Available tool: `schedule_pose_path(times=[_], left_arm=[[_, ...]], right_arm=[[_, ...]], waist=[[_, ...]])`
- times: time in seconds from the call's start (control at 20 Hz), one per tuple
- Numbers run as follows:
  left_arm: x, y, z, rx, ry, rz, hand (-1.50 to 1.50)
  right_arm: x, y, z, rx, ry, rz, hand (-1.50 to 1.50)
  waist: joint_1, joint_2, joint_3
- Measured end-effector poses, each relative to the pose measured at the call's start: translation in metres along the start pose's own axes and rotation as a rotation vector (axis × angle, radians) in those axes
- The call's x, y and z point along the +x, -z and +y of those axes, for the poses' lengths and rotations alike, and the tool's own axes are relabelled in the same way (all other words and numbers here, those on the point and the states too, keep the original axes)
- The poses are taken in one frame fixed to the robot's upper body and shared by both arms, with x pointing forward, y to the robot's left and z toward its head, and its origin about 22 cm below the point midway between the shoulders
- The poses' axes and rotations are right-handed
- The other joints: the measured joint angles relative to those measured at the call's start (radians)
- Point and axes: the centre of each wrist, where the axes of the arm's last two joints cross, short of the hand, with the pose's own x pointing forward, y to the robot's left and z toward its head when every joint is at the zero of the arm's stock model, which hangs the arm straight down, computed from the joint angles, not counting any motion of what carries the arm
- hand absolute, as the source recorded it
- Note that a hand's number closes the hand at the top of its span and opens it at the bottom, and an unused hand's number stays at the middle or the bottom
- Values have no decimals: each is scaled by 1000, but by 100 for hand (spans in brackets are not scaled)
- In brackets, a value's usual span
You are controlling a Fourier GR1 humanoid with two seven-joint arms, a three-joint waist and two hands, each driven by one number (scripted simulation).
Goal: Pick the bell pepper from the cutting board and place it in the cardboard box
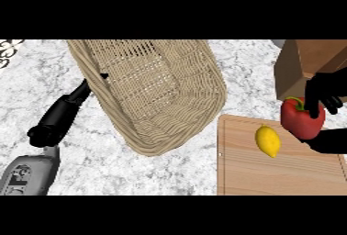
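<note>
One risk: your right hand (327,94), fingers pinching the red bell pepper (302,120), could catch the brown cardboard box (306,64) wall; left hand (46,133) appears outstretched, empty.

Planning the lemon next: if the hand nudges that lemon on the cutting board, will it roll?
Likely yes. The lemon is a smooth oval, so it would probably roll sideways. The cutting board looks flat and rimless, so nothing would stop it. It probably stays rigid.

A pale woven wicker basket (159,92), a smooth light wooden cutting board (278,170), a matt brown cardboard box (308,64) and a speckled grey-white stone counter (81,137) are shown.
</note>
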Motion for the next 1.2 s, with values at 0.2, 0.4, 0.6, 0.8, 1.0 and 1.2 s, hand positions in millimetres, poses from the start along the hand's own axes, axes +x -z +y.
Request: schedule_pose_path(times=[0.2,0.4,0.6,0.8,1.0,1.2], left_arm=[[0,-1,-1,-8,-3,-7,0],[1,1,-6,-14,6,-13,0],[1,4,-3,-20,7,-18,0],[2,5,-5,-31,2,-24,0],[7,9,-7,-38,1,-34,0],[12,12,-11,-43,-6,-40,0]], right_arm=[[-27,19,-31,-54,20,107,150],[-58,42,-48,-60,-38,168,150],[-86,51,-57,39,-112,228,150],[-113,53,-57,212,-144,309,150],[-140,49,-60,338,-157,344,150],[-162,40,-62,465,-185,387,-150]], waist=[[6,1,0],[16,5,1],[23,8,1],[32,11,1],[40,14,2],[45,15,1]])
